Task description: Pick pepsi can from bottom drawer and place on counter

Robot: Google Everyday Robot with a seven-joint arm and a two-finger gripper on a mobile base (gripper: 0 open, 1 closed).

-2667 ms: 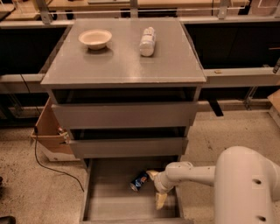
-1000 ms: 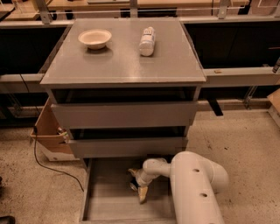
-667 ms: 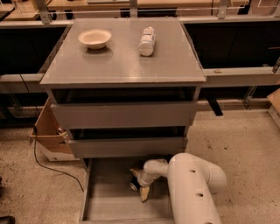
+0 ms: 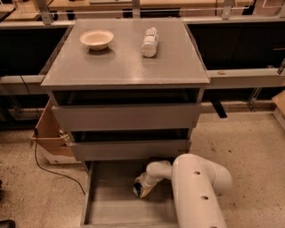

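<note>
Looks down from above on a grey drawer cabinet filling the middle of the frame. At upper centre, the counter [image 4: 124, 67]: the flat, square, slightly glossy grey top of the cabinet. On its upper left, a shallow cream-coloured round bowl [image 4: 96, 39], upright. On its upper right, well apart from the bowl, a white plastic bottle [image 4: 150, 42] lying on its side, pointing toward the back edge. Below the top, an upper grey drawer with a flat front [image 4: 127, 116] and, under it, a middle grey drawer with a flat front [image 4: 129, 149]. At bottom centre, standing open toward the viewer, the bottom drawer [image 4: 111, 205]: wide, shallow and grey, with a plain flat floor and low sides. Inside it, near the middle from left to right and just in front of the middle drawer's front, the pepsi can [image 4: 137, 191]: small, dark blue, only partly visible, down in the drawer and not on the counter. Right against the can and covering most of it from the upper right, the cream-white gripper [image 4: 140, 189], lowered into the drawer at lower centre. Impossible to say whether closed on the can or only touching it. Behind the gripper, a thick, rounded white robot arm [image 4: 196, 191] coming in from the lower right and hiding the drawer's right side. Left of the cabinet, an open brown cardboard box [image 4: 49, 133] on the speckled beige floor [image 4: 249, 142], with a thin black cable [image 4: 49, 171] curving across the floor toward the drawer's left side. Along the top edge of the frame, a long pale wooden bench with metal rails [image 4: 111, 4].
</note>
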